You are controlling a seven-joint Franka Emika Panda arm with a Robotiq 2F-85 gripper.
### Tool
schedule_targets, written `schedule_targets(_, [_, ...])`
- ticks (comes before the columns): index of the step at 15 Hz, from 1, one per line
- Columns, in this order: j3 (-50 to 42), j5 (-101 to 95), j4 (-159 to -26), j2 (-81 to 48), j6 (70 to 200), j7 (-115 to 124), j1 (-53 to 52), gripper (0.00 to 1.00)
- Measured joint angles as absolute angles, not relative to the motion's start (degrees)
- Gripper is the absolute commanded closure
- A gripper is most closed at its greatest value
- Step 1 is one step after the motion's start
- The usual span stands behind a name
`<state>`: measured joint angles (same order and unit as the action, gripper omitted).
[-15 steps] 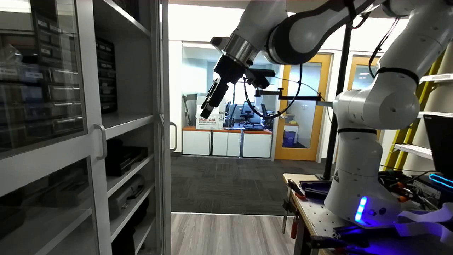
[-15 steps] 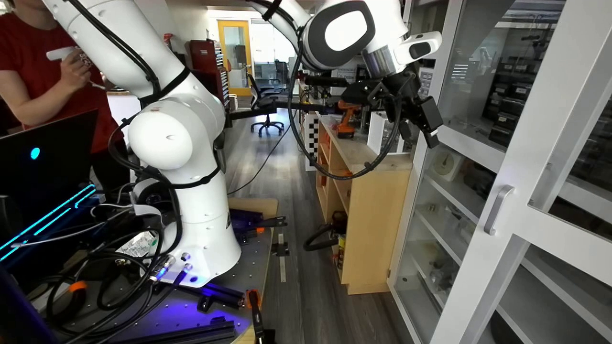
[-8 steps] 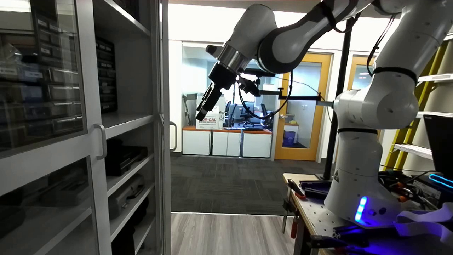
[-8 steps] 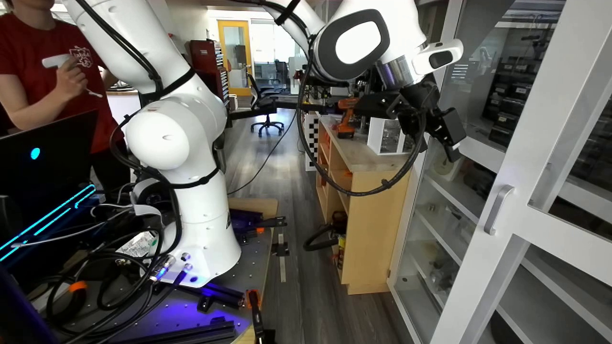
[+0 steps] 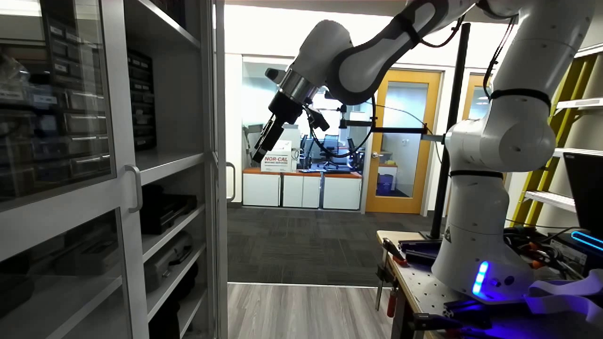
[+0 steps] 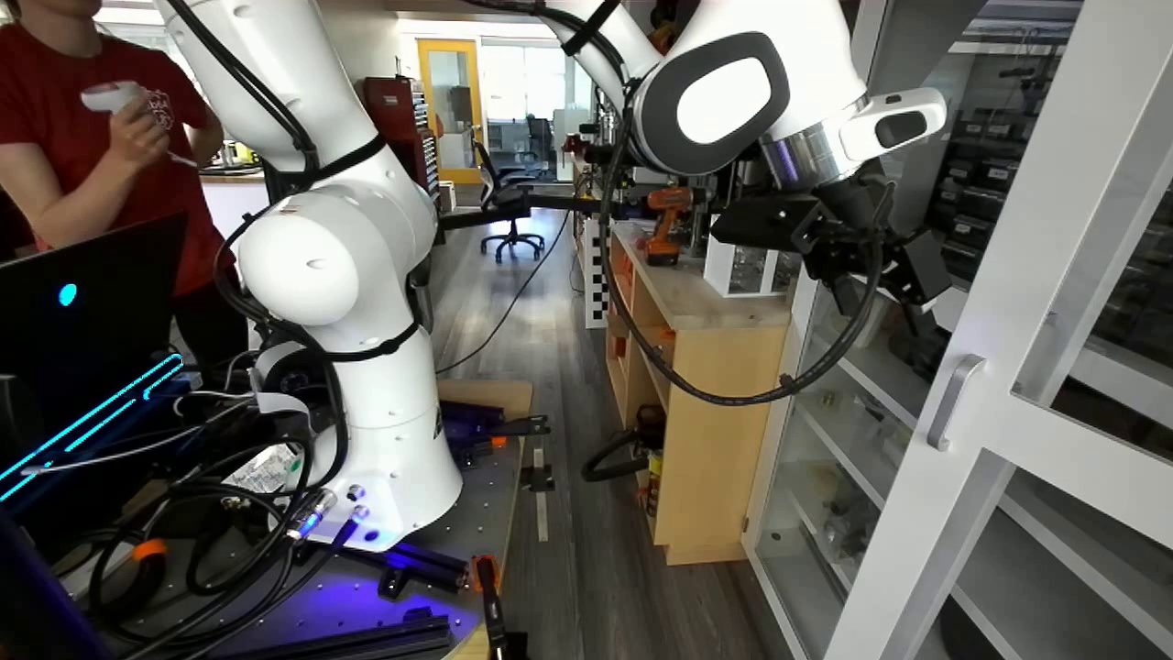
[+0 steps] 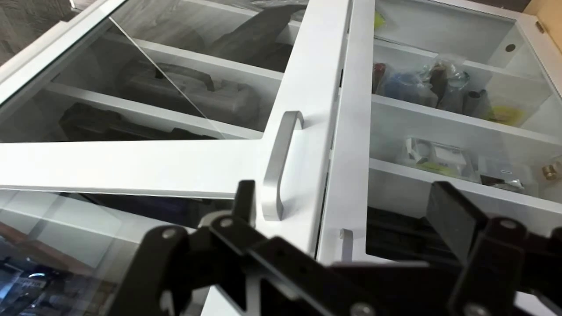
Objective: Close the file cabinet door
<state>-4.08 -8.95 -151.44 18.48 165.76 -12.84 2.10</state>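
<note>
File cabinet door [image 6: 1035, 440] stands open, and beside it I see the shelves [image 5: 172, 168]. My tool [image 7: 342, 197] is near the door's handle [image 6: 955, 403], but apart, with fingers [image 7: 244, 202] spread.

Edge-cropped file cabinet [image 5: 176, 108]; person [image 6: 96, 174] likewise

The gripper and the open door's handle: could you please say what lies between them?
Nothing: an exterior view shows a bare gap between the gripper and handle.
</note>
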Motion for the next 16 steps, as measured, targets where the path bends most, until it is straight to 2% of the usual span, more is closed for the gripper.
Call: schedule_targets(16, [-4.9, -8.9, -151.1, 16.8, 166.2, -13.1, 2.0, 0.00])
